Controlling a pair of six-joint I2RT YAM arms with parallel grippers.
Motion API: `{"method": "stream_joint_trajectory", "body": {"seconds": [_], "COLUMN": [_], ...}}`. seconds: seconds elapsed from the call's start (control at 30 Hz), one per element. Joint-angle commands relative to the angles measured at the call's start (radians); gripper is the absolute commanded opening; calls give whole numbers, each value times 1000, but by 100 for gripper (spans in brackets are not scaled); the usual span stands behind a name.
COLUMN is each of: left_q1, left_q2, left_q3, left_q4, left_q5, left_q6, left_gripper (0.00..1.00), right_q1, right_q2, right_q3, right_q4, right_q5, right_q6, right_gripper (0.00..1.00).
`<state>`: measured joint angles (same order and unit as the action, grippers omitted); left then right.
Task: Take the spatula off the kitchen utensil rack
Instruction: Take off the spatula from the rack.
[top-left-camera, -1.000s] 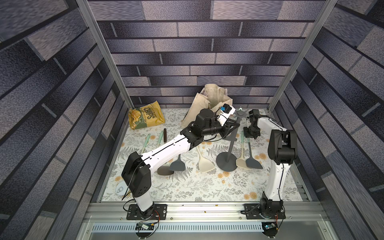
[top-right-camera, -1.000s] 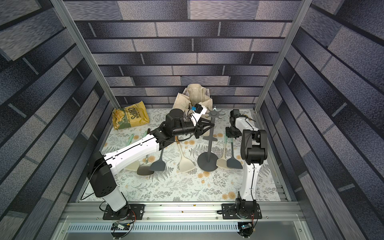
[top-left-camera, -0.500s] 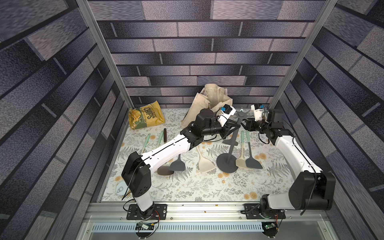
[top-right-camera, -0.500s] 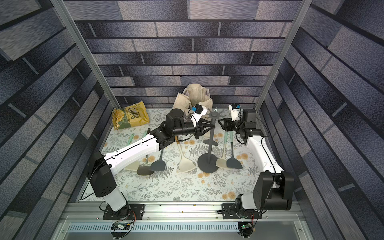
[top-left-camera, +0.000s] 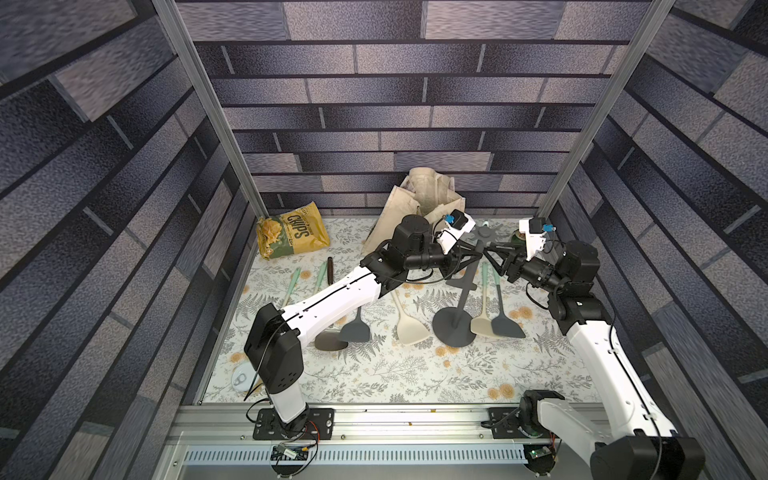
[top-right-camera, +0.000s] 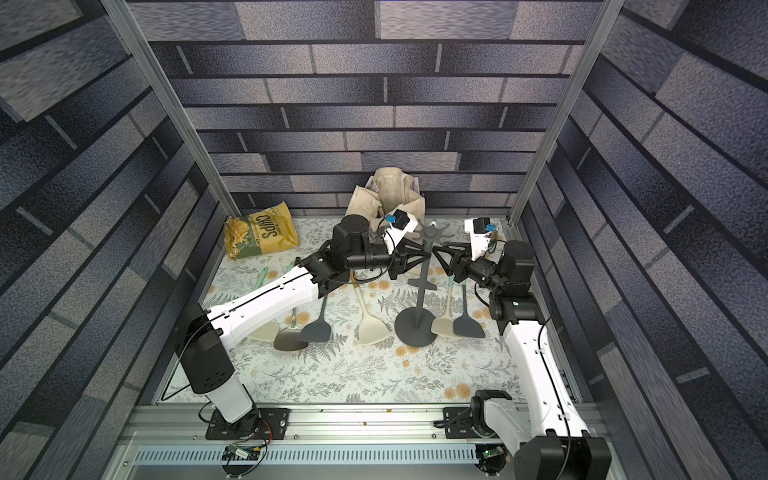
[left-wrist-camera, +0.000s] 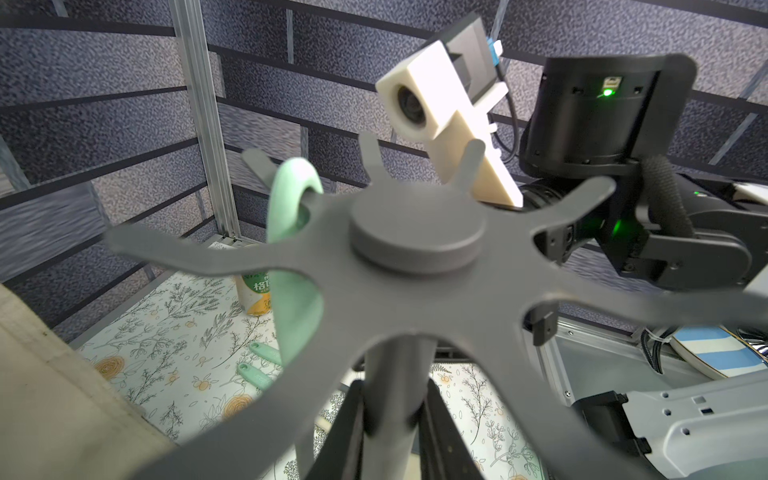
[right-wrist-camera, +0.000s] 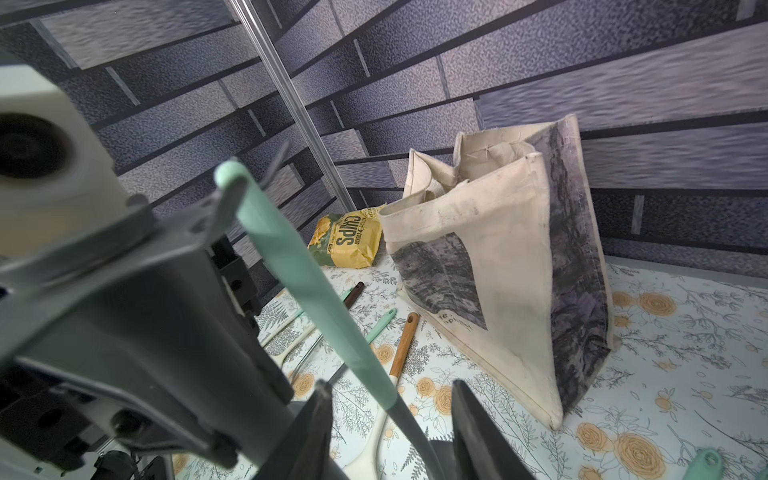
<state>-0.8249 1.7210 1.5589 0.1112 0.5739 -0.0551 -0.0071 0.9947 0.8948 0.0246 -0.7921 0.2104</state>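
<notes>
Left claw (left-wrist-camera: 395, 419) is clenching the kitchen utensil rack (left-wrist-camera: 415, 237) by its pole, just under the star top; right claw (right-wrist-camera: 390, 390) is gaping, straddling the spatula (right-wrist-camera: 299, 266) hanging from a hook above it.

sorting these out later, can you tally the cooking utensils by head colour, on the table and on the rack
beige utensils on the table: 3
dark utensils on the table: 3
dark spatula hanging on the rack: 1
total: 7
</notes>
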Motion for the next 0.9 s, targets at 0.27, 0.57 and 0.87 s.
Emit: {"method": "stream_joint_trajectory", "body": {"seconds": [0.27,0.57,0.87], "left_q1": [-9,-8,-9], "left_q2": [-17,-13,-2], "left_q3": [53,54,59], "left_q4": [46,48,59], "left_q5": [41,38,44], "left_q6": [-8,-8,-17], "left_gripper": [24,24,24], "right_q1": [-4,3,68], "right_q2": [67,100,154], "right_q3": [29,33,41], "right_q4": [24,95,125], "right_q5": [-92,-163,-147], "right_q6": [3,52,53], "right_gripper": [46,44,43]}}
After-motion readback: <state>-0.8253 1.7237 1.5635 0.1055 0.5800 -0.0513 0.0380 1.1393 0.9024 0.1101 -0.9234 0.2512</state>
